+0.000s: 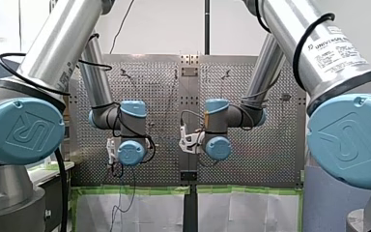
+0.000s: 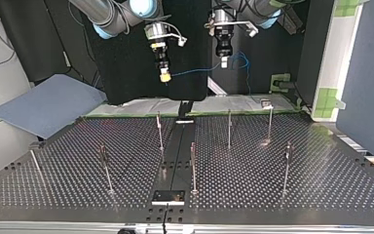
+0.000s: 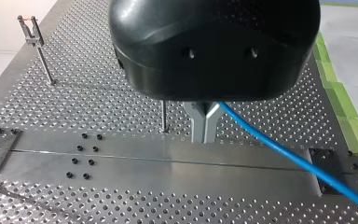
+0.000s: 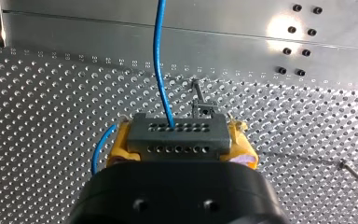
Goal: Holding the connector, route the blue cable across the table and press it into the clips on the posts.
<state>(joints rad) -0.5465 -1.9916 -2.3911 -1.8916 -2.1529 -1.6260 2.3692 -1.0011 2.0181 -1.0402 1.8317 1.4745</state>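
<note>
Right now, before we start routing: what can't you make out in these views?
- My left gripper's hold on the blue cable: its black housing covers the contact in the left wrist view; too small in the top view.
- The cable's onward run: cut off by the left wrist view's edge.
- The clips on the posts: too small in the top view.
- The connector's rear: my right gripper covers it in the right wrist view.

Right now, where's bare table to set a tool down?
Top view: bare perforated table right of the rightmost post, and between the leftmost post and its neighbour. Crowded: middle posts flanking the centre plate.
</note>
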